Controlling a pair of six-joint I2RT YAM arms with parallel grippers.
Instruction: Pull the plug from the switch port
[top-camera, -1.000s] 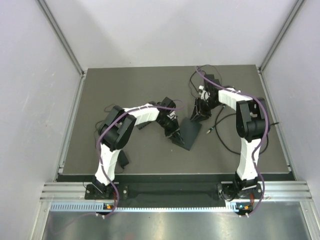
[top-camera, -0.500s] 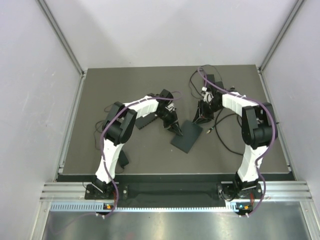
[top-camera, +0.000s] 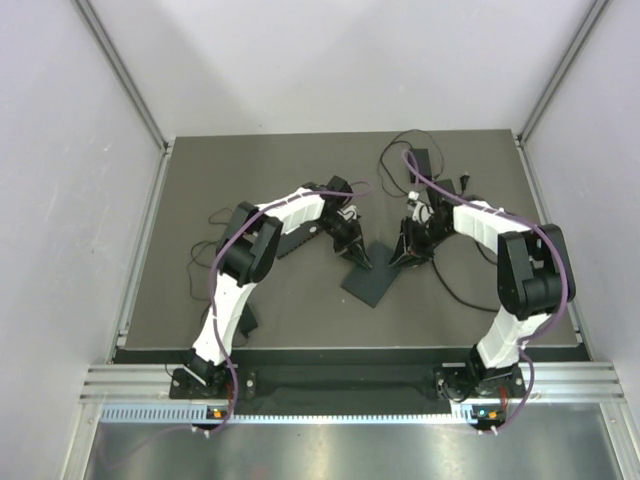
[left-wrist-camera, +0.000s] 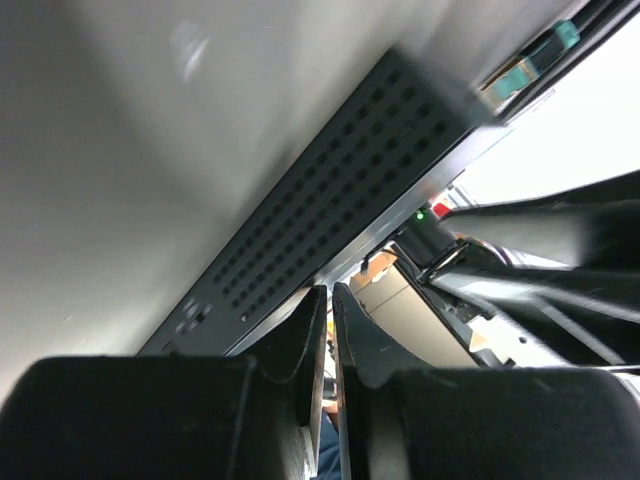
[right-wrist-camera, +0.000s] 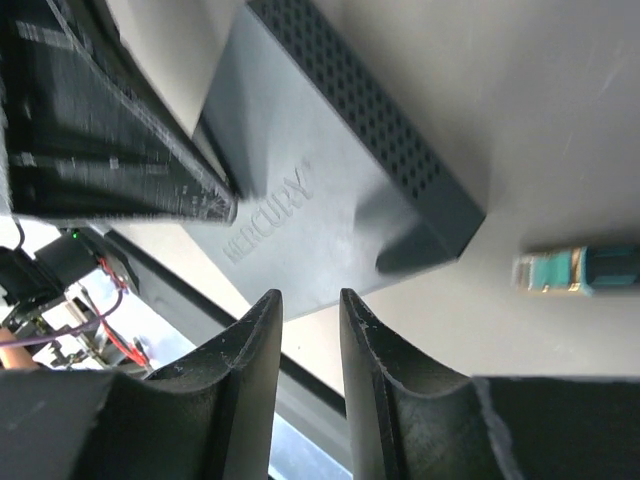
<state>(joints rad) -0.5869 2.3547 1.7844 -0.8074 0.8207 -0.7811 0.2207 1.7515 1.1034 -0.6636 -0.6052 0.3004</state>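
The switch (top-camera: 372, 275) lies flat around the middle of the desk (top-camera: 200, 180), a little toward the near edge, with my two grippers at its far end. My left gripper (left-wrist-camera: 330, 292) has its jaws drawn almost together, with a thin slit between them and nothing in it; the tips are just beside the perforated side wall. My right gripper (right-wrist-camera: 310, 297) has its jaws narrowly parted and empty, near the switch's corner on the right-edge side. The teal plug (right-wrist-camera: 575, 270) lies on the desk beside that corner, apart from the casing. I judge it is out of its port, though the port face is hidden from me. What is left, I think, is to turn the switch on the desk with my right gripper, draw my left gripper away to the left, and steer my right jaws clear of the plug
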